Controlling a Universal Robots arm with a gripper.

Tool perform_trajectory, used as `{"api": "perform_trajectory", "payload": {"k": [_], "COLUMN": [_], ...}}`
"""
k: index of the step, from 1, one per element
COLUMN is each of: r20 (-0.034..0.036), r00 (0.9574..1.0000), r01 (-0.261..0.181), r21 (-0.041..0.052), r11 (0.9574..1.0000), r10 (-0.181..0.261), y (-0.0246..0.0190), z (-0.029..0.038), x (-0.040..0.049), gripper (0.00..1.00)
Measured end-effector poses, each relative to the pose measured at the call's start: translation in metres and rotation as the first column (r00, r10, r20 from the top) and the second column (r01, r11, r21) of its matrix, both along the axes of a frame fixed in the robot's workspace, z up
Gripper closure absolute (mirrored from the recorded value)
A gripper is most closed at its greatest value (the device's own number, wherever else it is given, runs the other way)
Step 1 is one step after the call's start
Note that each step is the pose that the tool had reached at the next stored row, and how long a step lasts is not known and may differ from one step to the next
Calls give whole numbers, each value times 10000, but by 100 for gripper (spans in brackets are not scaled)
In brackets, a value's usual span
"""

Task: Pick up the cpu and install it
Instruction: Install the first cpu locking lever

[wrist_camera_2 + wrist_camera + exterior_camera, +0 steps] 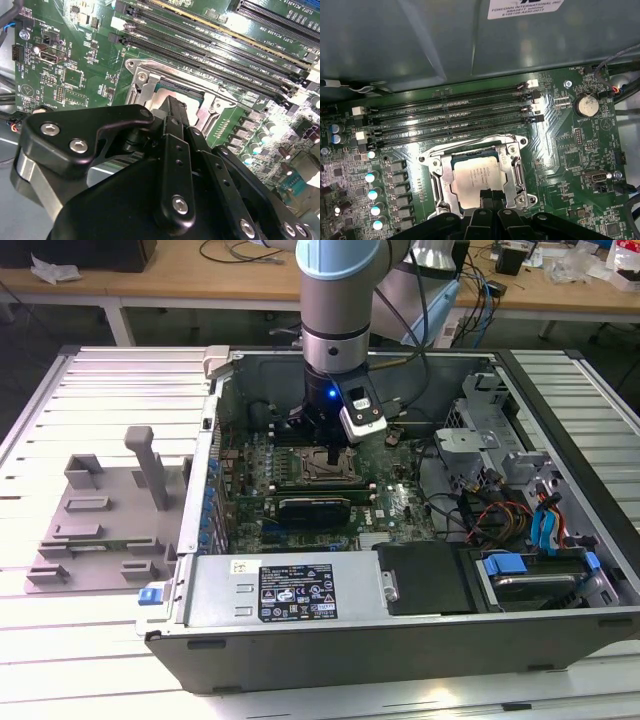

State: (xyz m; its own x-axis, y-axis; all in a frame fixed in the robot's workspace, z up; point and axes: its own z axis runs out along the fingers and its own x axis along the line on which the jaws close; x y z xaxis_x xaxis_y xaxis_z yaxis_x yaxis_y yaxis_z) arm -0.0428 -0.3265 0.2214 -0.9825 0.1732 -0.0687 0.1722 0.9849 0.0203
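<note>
I judge this the seating step: my end effector (487, 197) sits narrow over the socket (476, 176), its tips at the cpu (479, 181) lying in that frame. I need exact alignment.

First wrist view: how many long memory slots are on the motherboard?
4. The memory slots run side by side between the case wall and the socket: one, two, three, four. Others may be hidden beyond the picture's edge.
</note>
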Motion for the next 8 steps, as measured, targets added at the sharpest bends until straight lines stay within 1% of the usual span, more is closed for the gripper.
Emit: {"api": "perform_trajectory", "payload": {"k": [3,5,6,8], "r20": [-1,0,0,-3], "r00": [10000,10000,9999,9987], "r01": [-6,-7,-110,-508], "r21": [-1,-5,-40,-86], "r11": [10000,10000,9999,9987], "r10": [6,7,110,508], "y": [0,0,0,0], "z": [4,28,36,37], "x": [0,0,0,0], "gripper": [89,89,89,89]}}
